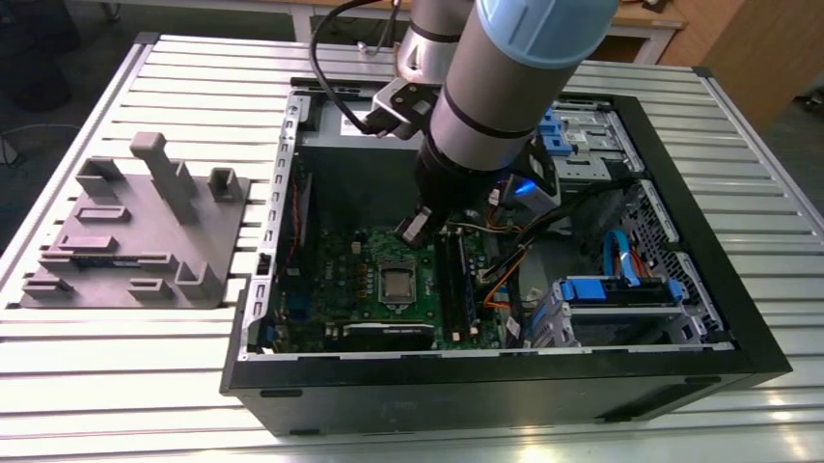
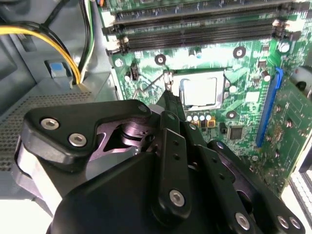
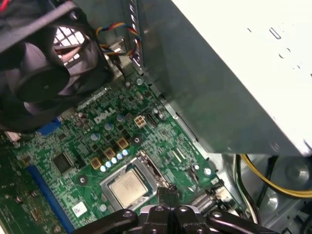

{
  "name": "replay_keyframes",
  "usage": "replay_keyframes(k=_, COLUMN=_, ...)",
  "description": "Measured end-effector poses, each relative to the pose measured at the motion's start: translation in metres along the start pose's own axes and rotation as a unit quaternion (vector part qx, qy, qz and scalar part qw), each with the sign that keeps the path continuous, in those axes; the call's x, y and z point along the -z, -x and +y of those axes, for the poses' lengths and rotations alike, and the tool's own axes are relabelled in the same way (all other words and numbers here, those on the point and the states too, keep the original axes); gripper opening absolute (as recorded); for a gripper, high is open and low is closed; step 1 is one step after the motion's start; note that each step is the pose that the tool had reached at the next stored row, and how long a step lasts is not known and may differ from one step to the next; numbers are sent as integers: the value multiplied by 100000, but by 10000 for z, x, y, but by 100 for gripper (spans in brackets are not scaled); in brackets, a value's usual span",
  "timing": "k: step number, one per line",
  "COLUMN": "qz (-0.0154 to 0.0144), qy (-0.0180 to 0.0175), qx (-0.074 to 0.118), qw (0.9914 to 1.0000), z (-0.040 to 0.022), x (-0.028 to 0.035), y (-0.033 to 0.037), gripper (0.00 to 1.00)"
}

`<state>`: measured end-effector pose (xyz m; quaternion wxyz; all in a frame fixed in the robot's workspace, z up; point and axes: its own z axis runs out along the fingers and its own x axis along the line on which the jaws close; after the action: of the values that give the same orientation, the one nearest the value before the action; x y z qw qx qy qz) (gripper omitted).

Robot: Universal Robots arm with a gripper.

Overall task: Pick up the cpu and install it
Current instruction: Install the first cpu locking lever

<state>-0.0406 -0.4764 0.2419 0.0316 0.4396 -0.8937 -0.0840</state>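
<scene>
Slatted aluminium tabletop (image 1: 129,376) carries an open black computer case (image 1: 515,386) lying on its side, with a grey moulded fixture (image 1: 135,236) beside it on the exterior view's left. Inside, the cpu (image 1: 397,281) sits square in its socket on the green motherboard (image 1: 342,275); its silvery top shows in both wrist views (image 2: 199,91) (image 3: 127,187), framed by the socket's metal bracket. Just beside the socket's edge hangs the gripper (image 2: 169,95), its black fingers pressed together to a narrow tip with nothing between them; the first wrist view shows that tip (image 3: 168,192) close to the chip's corner. From the exterior view the arm (image 1: 496,96) reaches down into the case and the tip is in sight. Only the first wrist view takes in the black fan (image 3: 46,83) and the pale power supply box (image 3: 234,73), while the second shows memory slots (image 2: 195,29) and yellow cables (image 2: 48,41). White lettering is printed on the board.
</scene>
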Motion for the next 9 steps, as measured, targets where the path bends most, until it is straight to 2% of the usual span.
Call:
replay_keyframes(k=4, qz=92, qy=128, qx=-19, qw=100000, z=-55, x=8, y=68, gripper=10)
replay_keyframes(k=7, qz=89, qy=145, qx=-27, qw=100000, z=-38, x=3, y=122, gripper=10)
replay_keyframes(k=9, qz=83, qy=153, qx=-8, qw=100000, z=-40, x=2, y=133, gripper=10)
